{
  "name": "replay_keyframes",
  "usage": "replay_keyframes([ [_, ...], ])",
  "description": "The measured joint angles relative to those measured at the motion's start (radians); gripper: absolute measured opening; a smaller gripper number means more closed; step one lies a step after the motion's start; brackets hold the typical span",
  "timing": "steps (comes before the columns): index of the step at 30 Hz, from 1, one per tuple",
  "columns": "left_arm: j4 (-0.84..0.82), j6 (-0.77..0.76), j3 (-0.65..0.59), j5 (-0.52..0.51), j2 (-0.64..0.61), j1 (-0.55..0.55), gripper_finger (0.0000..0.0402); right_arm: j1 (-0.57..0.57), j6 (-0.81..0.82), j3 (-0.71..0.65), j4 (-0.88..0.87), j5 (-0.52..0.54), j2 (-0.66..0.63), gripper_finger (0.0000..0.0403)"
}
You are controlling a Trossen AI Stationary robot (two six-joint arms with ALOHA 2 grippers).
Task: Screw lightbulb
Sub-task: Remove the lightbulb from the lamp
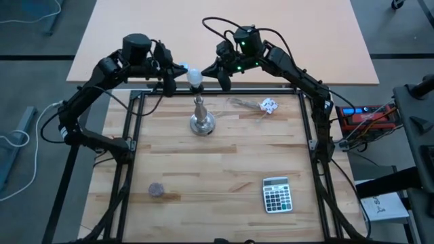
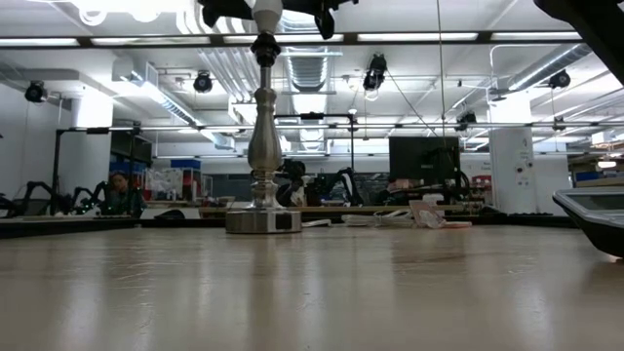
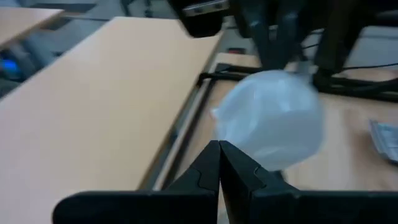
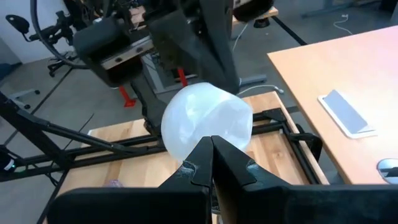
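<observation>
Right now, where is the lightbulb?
In the high view, the lightbulb sits atop the silver stand near the table's far edge, between both shut grippers.

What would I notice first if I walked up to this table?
Probably the white bulb perched on top of a silver stand at the far middle of the wooden table. Two dark arms lean in at it, the left gripper and right gripper on either side, fingers shut. Nearer the front lie a calculator on the right and a small round thing on the left.
</observation>
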Motion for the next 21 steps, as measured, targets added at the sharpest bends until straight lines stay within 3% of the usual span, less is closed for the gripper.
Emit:
replay_keyframes([
  [5,0.007,-0.028,0.000,0.083,0.010,0.001,0.0000,0.005,0.005,0.000,-0.010,0.001,-0.015,0.0000],
  [21,-0.003,-0.057,-0.021,0.031,0.016,0.000,0.0000,0.030,0.022,0.000,-0.078,0.000,-0.022,0.0000],
])
